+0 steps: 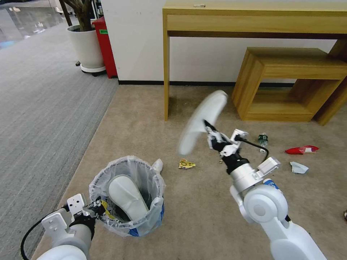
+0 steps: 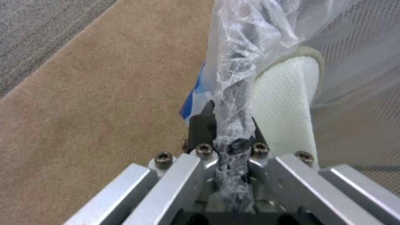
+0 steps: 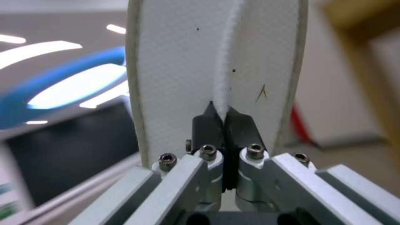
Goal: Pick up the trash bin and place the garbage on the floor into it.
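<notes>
The trash bin sits on the beige carpet floor, w/ one white slipper already standing inside it, toe up. Left gripper is at the bin's near rim, jaws clamped on the rim & the crinkly bag liner. Second slipper is up in the air past the bin, toward the wooden desk; right gripper has its jaws pinched tight on the slipper's raised middle fold. Other garbage is still on the floor: yellow wrapper just beyond the bin, small bottle, red packet & crumpled paper farther off, beyond the right arm. Low wooden bench stands by the desk.
</notes>
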Robot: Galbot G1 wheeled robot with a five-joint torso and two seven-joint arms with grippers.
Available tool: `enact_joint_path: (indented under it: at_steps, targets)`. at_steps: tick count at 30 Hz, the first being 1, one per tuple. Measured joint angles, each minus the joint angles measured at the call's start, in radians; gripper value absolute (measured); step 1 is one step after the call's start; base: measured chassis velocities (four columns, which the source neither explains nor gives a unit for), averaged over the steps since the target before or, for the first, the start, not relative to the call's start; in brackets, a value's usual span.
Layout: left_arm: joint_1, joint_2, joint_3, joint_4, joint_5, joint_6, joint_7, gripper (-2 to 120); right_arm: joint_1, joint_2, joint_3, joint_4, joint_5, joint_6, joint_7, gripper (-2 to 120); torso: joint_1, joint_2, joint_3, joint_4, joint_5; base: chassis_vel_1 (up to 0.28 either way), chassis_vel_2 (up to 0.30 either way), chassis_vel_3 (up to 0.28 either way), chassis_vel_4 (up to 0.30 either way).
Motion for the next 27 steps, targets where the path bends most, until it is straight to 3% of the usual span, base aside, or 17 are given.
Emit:
enact_joint_path:
  at_steps: [1,13,15,16,27]
  targets:
    - [-0.001,-0.001,0.0,0.001,-0.001,0.0,0.0,1,0.025,0.023,-0.03,-0.032,-0.028,0.056,-0.105,0,0.0,0.0,0.0,0.0001,0.0004,0.0,0.0,0.0,0.0]
    - [0.0,-0.007,0.009,-0.007,0.001,0.003,0.0,1,0.095,0.112,-0.152,-0.259,-0.079,0.175,-0.441,0,0.0,0.0,0.0,0.0,0.0002,0.0,0.0,0.0,0.0]
    - [0.0,-0.008,0.012,-0.008,0.002,0.003,-0.001,1,0.097,0.12,-0.162,-0.275,-0.08,0.179,-0.458,0,0.0,0.0,0.0,0.0,0.0001,0.0,0.0,0.0,0.0]
    - [0.002,-0.011,0.02,-0.013,0.006,0.003,0.0,1,0.107,0.157,-0.214,-0.341,-0.082,0.193,-0.517,0,0.0,0.0,0.0,0.0,0.0002,0.0,0.0,0.0,0.0]
    - [0.008,-0.006,0.013,-0.018,0.004,0.003,0.0,1,0.127,0.204,-0.328,-0.462,-0.171,0.197,-0.556,0,0.0,0.0,0.0,0.0,0.0001,0.0,0.0,0.0,0.0]
